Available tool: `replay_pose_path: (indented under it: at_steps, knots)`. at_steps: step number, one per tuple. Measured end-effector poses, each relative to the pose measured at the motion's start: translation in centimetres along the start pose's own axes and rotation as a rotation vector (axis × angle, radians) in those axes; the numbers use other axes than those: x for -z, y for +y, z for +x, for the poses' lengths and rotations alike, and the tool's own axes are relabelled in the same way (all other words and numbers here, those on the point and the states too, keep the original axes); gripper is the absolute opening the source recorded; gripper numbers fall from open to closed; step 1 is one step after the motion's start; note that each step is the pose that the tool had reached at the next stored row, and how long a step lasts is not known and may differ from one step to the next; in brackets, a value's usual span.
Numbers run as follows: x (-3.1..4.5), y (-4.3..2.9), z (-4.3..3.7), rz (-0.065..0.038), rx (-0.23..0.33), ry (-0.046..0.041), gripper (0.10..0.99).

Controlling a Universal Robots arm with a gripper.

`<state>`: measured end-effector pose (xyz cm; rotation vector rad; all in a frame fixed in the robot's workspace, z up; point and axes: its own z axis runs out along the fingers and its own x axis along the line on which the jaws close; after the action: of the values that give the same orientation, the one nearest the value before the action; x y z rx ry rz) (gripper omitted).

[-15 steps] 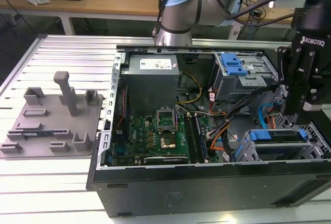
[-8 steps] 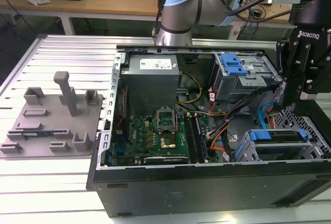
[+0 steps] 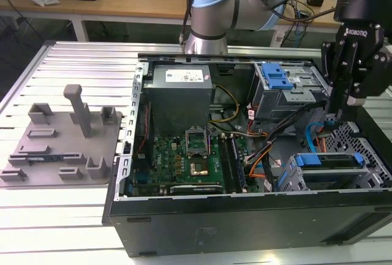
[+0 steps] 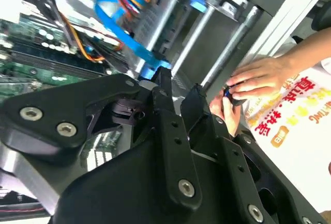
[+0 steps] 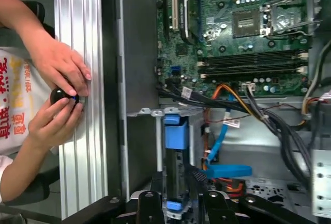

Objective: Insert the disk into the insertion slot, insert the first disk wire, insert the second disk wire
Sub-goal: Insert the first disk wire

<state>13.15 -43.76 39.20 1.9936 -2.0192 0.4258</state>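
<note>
Disk (image 3: 327,166) was already down in the insertion slot (image 3: 291,179), at the near corner of the open PC case (image 3: 184,228) on the exterior view's right, its blue carrier frame level with the cage top. I'd judge step one done or nearly so; how fully it was seated I couldn't confirm. Pincer (image 3: 337,113) hung just above the far end of the slot. In the second wrist view its fingers (image 4: 164,87) stood a narrow gap apart with nothing between them, so partly open and holding nothing, as far as I could tell. Blue data cable (image 5: 221,136) looped beside the cage, and its flat connector (image 5: 227,171) lay next to the disk rather than on it. The orange-yellow-black power lead (image 5: 230,95) also ran near the cage without reaching it. Both wire steps looked left to do. A person's hands (image 5: 57,107) held a small dark object at the counter (image 3: 73,216) edge, outside the case wall.
</note>
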Motion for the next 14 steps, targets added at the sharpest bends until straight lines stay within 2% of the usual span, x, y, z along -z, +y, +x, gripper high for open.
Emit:
replay_pose_path:
  at_steps: [1, 3, 4, 5, 6, 11, 14]
  knots:
    - [0.0, -0.28, -0.4, 0.0, 0.0, 0.0002, 0.349]
    - [-0.18, -1.3, -0.82, 0.0, 0.0, -0.0003, 0.349]
    - [-0.29, -2.04, -0.97, 0.0, 0.0, -0.0011, 0.349]
    - [-0.48, -3.16, -1.13, 0.0, 0.0, -0.0019, 0.349]
    - [-0.83, -3.61, -1.35, 0.0, 0.0, -0.0022, 0.349]
    - [-1.56, -3.59, -1.88, -0.002, -0.004, -0.0018, 0.349]
    - [-2.12, -3.45, -2.55, -0.007, -0.016, -0.002, 0.349]
